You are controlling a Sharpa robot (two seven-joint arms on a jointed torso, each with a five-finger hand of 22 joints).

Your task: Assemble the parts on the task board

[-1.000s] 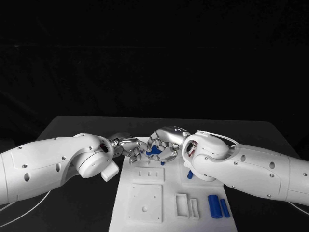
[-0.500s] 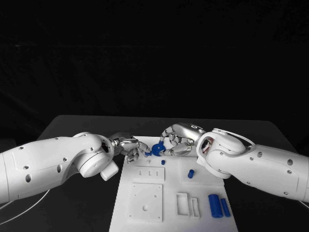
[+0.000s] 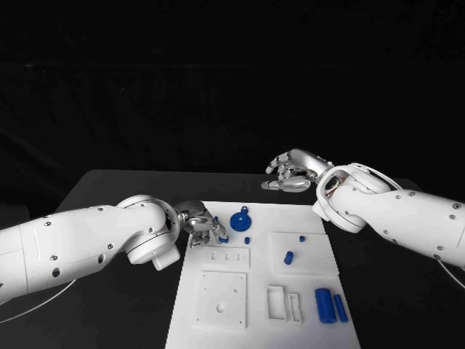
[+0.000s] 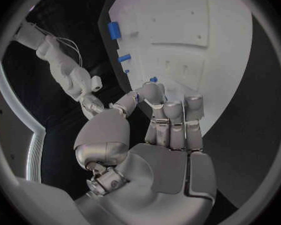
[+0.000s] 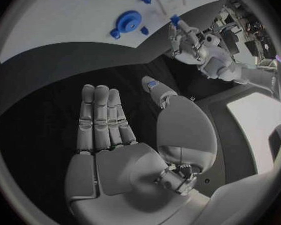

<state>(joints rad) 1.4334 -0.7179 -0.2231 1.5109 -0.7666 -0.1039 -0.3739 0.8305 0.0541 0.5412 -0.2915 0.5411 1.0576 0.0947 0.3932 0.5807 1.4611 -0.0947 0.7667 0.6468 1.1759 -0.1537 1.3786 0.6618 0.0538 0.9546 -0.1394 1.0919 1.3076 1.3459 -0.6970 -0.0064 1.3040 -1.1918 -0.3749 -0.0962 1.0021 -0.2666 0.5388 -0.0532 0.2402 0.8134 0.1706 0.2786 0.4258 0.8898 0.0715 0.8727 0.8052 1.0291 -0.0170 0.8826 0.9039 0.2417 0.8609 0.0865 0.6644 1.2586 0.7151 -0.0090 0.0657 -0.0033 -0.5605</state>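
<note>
Board (image 3: 256, 276) under my hands reads differently now — my right hand (image 3: 291, 173) has lifted off beyond the far edge, empty and loosely spread, leaving the blue wheel (image 3: 240, 221) seated beside my left hand (image 3: 203, 225), which pinches a small blue part (image 4: 153, 79).

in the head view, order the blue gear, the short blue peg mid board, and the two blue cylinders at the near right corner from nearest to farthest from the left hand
1. Blue gear, just beside the left hand at the task board's far end.
2. Short blue peg, mid board, toward the right.
3. Two blue cylinders, lying side by side at the near right corner, farthest.
</note>
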